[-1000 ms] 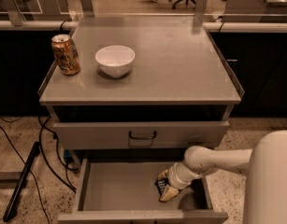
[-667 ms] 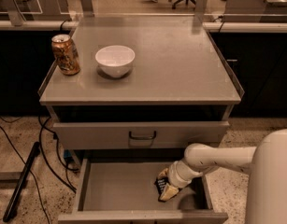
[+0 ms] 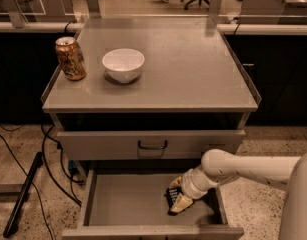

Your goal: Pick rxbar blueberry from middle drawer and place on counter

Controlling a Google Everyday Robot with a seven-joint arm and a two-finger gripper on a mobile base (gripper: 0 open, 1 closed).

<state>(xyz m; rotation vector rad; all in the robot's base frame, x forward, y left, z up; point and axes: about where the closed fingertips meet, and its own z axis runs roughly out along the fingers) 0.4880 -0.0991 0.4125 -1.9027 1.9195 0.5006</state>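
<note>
The rxbar blueberry (image 3: 171, 195), a small black-wrapped bar, lies at the right of the open middle drawer (image 3: 128, 201), a shallow grey drawer with a bare floor. My gripper (image 3: 178, 194) reaches down into the drawer from the right on the white arm (image 3: 243, 168). Its pale fingers (image 3: 182, 203) sit on either side of the bar and are closed on it, low over the drawer floor. The counter (image 3: 193, 64) is the broad grey cabinet top above.
A gold-brown can (image 3: 70, 58) and a white bowl (image 3: 123, 64) stand on the counter's left half. A closed drawer with a black bow handle (image 3: 152, 145) sits just above the open one. Cables (image 3: 48, 159) and a black bar lie on the floor at left.
</note>
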